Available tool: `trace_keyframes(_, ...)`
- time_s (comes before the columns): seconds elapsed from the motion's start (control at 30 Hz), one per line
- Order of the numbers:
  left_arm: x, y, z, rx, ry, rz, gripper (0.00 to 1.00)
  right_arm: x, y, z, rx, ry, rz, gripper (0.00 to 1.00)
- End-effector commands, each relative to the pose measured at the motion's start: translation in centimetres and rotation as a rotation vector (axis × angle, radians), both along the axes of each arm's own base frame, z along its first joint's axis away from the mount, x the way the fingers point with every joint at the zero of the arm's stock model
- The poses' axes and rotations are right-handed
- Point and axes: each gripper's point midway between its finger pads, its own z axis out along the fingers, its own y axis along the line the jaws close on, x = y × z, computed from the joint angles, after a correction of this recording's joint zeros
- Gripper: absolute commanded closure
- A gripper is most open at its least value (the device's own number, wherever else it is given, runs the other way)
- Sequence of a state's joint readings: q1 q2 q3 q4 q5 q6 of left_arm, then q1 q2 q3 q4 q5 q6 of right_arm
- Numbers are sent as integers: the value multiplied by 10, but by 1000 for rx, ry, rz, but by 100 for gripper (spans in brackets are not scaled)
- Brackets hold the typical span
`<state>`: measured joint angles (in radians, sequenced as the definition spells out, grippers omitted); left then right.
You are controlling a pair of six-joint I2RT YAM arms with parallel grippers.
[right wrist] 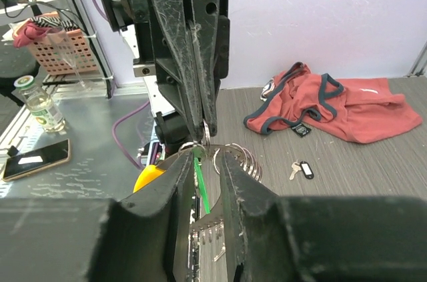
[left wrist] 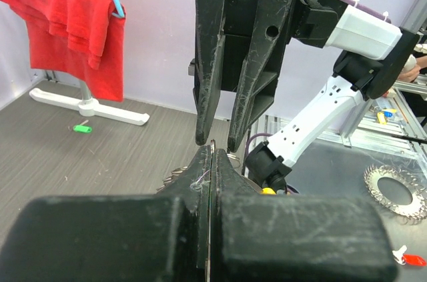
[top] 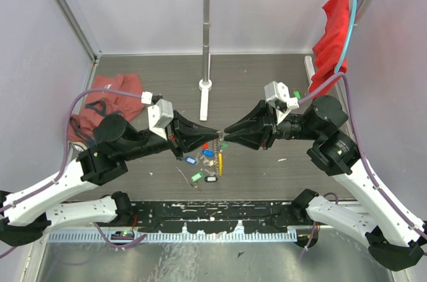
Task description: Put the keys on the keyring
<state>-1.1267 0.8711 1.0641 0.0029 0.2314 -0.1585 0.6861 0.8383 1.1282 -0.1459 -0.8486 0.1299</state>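
Above the table's middle, my left gripper [top: 215, 137] [left wrist: 212, 153] is shut on the thin wire of the keyring [right wrist: 239, 157]. The ring's silvery coils [left wrist: 173, 177] and yellow-orange section [right wrist: 148, 177] hang beside the jaws. My right gripper [top: 227, 134] [right wrist: 207, 157] meets it tip to tip and is closing on a green-tagged key [right wrist: 200, 182], which sits at the ring wire. Loose keys lie on the table below: a blue-tagged one [top: 191, 160], a green-tagged one [top: 196, 177] and a black-tagged one [top: 211, 179] [right wrist: 301, 170].
A red garment [top: 107, 99] lies crumpled on the table at the left. A metal stand [top: 205, 42] rises behind the grippers, and a red cloth [top: 333, 35] hangs from its rail at the right. Another green-tagged key [left wrist: 81, 129] lies near the stand's foot.
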Motion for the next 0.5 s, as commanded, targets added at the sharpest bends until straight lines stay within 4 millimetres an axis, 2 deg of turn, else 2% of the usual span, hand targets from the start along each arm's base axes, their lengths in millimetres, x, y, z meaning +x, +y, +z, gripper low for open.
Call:
trace_keyframes(0.0,-5,1,23,-72,-30,-22,100,-10,-2,23,56,-87,45,73)
trace_keyframes(0.47,-6,0,25,-72,-38,-29,100,-6,4,15,34,-57,61,76)
